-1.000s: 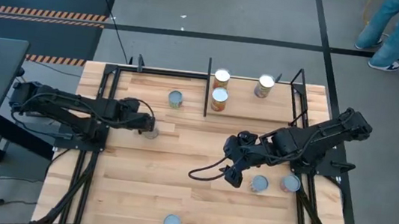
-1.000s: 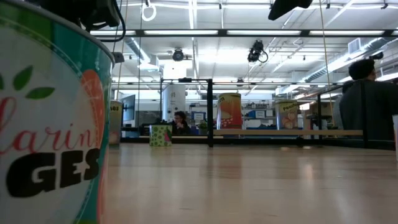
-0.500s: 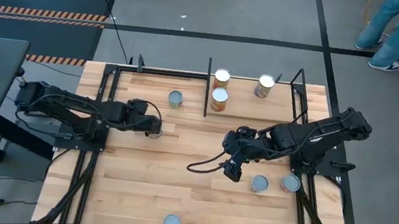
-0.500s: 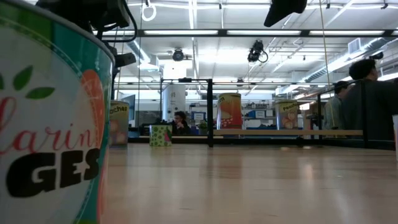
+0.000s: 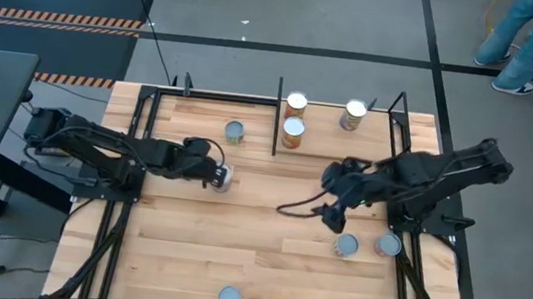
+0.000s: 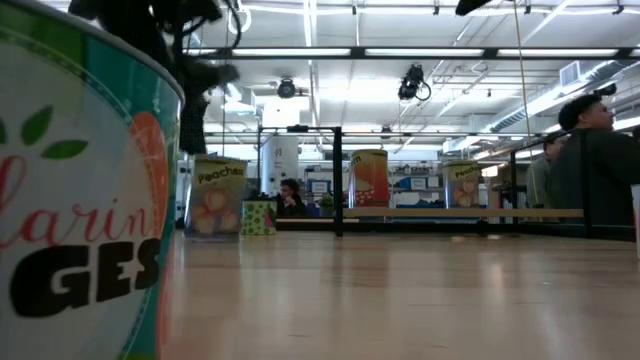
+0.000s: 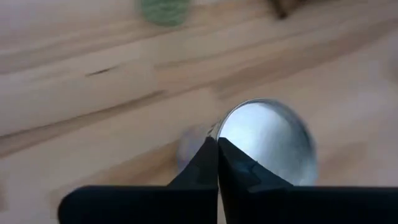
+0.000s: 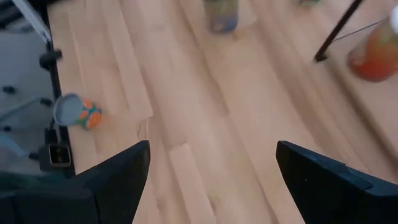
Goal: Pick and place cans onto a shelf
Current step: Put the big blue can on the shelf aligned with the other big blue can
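Left end effector (image 5: pixel 220 175) sits over the left-centre of the wooden bench (image 5: pixel 235 252), arm stretched in from the left edge. Its fingers (image 7: pixel 211 165) are pressed together tip to tip, with the rim of a can pinched between them. The can has a silvery top (image 7: pixel 267 142) and shows just beyond the fingertips in the left wrist view. In the high view that same can shows as a pale round top right at the end effector.

Right end effector (image 5: pixel 331 217) hangs over the right-centre of the bench, jaws spread wide and empty; the right wrist view shows bare boards between its two fingers (image 8: pixel 115 177).

Shelf (image 5: pixel 278 121): thin black rails and posts along the far side of the bench. Two orange-sided cans (image 5: pixel 293 132) stand one behind the other just right of the central post; a third can (image 5: pixel 354 115) stands farther right, near the right-hand post. A blue-grey topped can (image 5: pixel 234 132) stands left of the central post.

Loose cans: two (image 5: pixel 345 245) side by side near the right edge of the bench, just past the right end effector; one (image 5: pixel 229 297) alone at the near edge, centre.

Low view: a mandarin oranges can (image 6: pixel 80 200) fills the left foreground. A peaches can (image 6: pixel 216 196) stands farther back under the dark arm. People (image 6: pixel 590 150) stand in the room at the right.
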